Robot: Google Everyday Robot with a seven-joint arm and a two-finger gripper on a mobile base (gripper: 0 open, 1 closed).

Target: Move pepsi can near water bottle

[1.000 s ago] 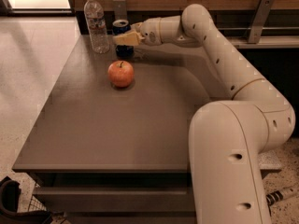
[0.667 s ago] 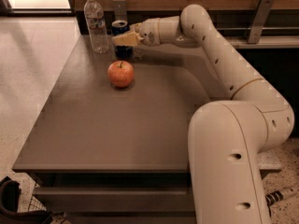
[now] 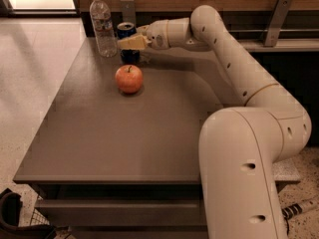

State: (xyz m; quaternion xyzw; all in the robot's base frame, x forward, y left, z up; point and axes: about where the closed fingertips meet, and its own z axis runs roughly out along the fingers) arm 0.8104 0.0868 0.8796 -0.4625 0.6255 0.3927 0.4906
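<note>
The pepsi can, dark blue with a silver top, stands at the far edge of the brown table, just right of the water bottle. The bottle is clear with a white cap and is taller than the can. My gripper reaches in from the right and is open at the can's middle. One pale finger lies across the can's front, and the can's lower part shows below it. A small gap separates the can from the bottle.
A red apple sits on the table a little in front of the can. A wooden wall with metal brackets runs behind the table. My arm spans the table's right side. The light floor lies to the left.
</note>
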